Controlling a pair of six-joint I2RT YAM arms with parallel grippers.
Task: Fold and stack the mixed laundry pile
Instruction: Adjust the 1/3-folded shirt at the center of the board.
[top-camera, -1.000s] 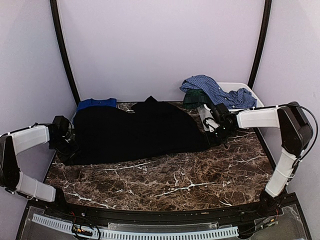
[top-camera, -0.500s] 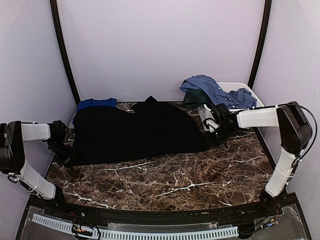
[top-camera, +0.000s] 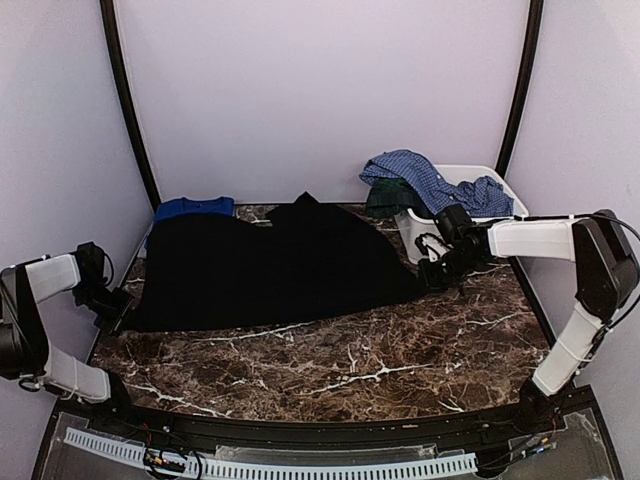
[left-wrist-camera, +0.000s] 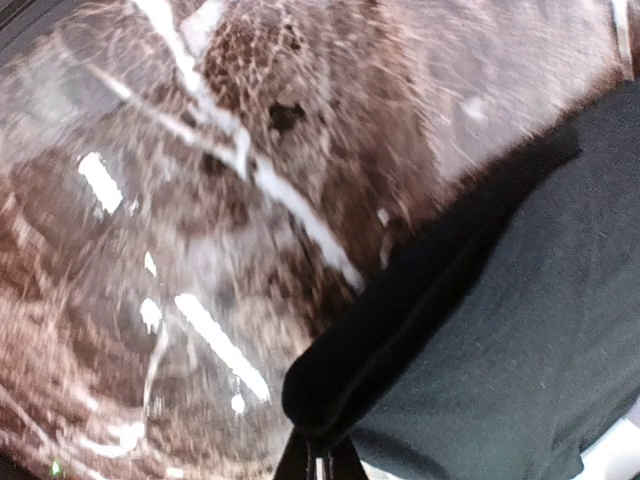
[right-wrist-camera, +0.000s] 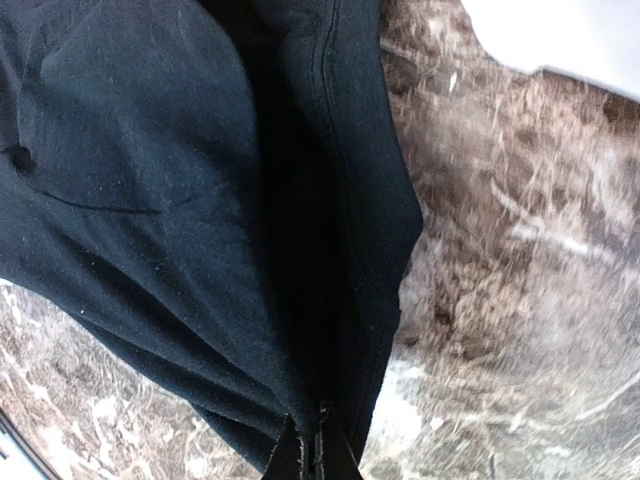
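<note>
**Two robot arms pinch opposite ends of a black garment spread across a marble table**

A wide band of brown marble table (top-camera: 350, 360) shows in front of the black garment (top-camera: 280, 265), towards the arm bases. The garment's left end lies close to the table's left edge, and its back edge runs near the rear wall.

The left gripper (top-camera: 115, 305) is closed on the garment's front left corner. The right gripper (top-camera: 437, 272) is closed on its right end. In both wrist views the fingertips show just above the bottom edge, and the left wrist view is blurred.

The garment is plain, large and mostly flat, with a peak at the middle of its back edge. A blue tee (top-camera: 193, 207) peeks out behind its left end. Behind its right end, a blue checked shirt (top-camera: 415, 175) drapes over a white bin (top-camera: 455, 172), largely covering a dark green plaid piece (top-camera: 390, 197).
</note>
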